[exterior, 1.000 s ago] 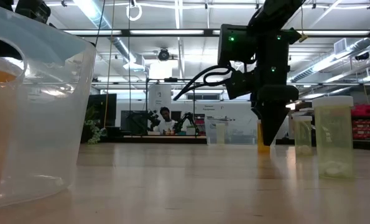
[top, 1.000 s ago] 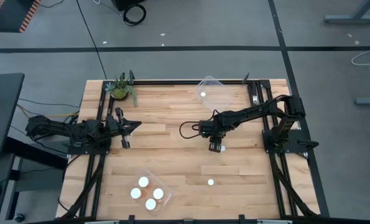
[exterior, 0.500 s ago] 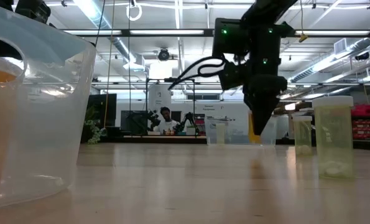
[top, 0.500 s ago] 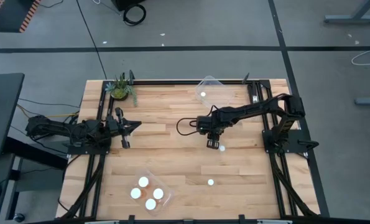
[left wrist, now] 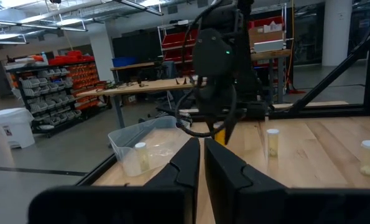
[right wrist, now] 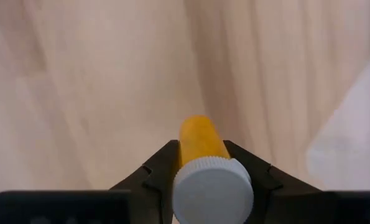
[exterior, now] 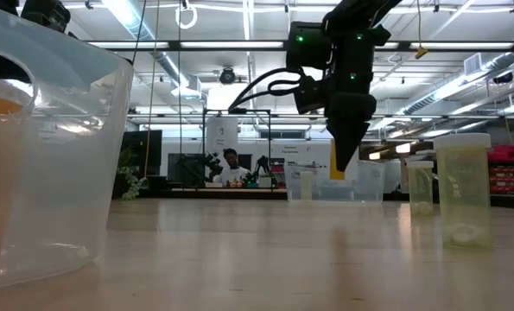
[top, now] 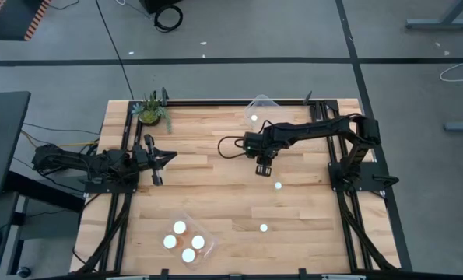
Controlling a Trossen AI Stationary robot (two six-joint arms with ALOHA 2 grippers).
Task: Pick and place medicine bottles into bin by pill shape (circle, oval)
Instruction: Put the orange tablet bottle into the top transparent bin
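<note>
Right gripper (top: 263, 171) fingers clamped on a bottle (right wrist: 200, 144), lifted above bench (top: 215, 194) centre – left gripper (top: 155, 180) shut, empty, near left edge.

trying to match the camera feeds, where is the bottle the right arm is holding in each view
High view: hidden under the right end effector, mid-table.
Low view: held bottle, an orange sliver below the dark fingertips, clear of the table.
Left wrist view: orange sliver beneath the far arm.
Right wrist view: bottom centre, white cap toward the camera.
Shared landmark: the clear bin, behind the bottle.
</note>
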